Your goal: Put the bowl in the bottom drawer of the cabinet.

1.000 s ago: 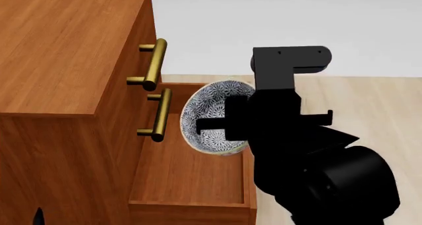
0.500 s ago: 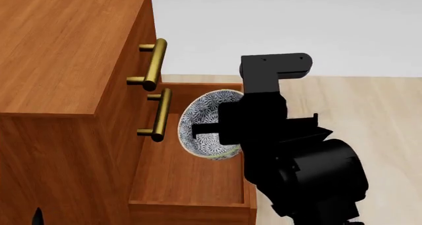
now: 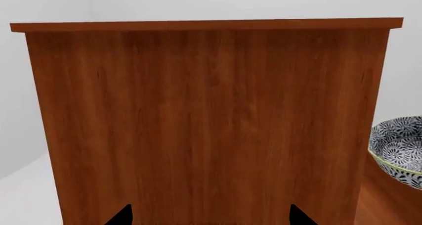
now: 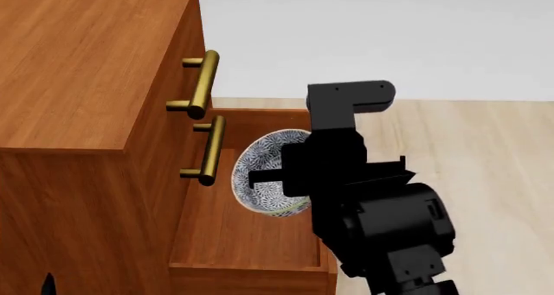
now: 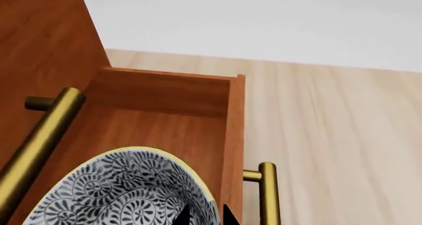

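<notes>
The bowl (image 4: 264, 162), white with a blue-grey floral pattern, hangs tilted on its side over the open bottom drawer (image 4: 242, 236) of the cabinet (image 4: 78, 61). My right gripper (image 5: 205, 216) is shut on the bowl (image 5: 125, 190), pinching its yellowish rim between both fingertips. In the right wrist view the drawer's wooden floor (image 5: 165, 126) lies beyond the bowl. My left gripper (image 3: 209, 217) is open with nothing between its fingers, facing the cabinet's side panel (image 3: 204, 121). The bowl (image 3: 399, 146) shows at that view's edge.
Two brass bar handles (image 4: 204, 84) (image 4: 210, 149) of the upper drawers jut out just left of the bowl. The bottom drawer's own handle (image 5: 267, 190) sticks out over the pale wood floor (image 4: 484, 152). A white wall (image 4: 372, 42) stands behind.
My right arm has moved left and down, carrying the bowl lower over the open drawer and closer to the upper handles. The cabinet and drawer stay put.
</notes>
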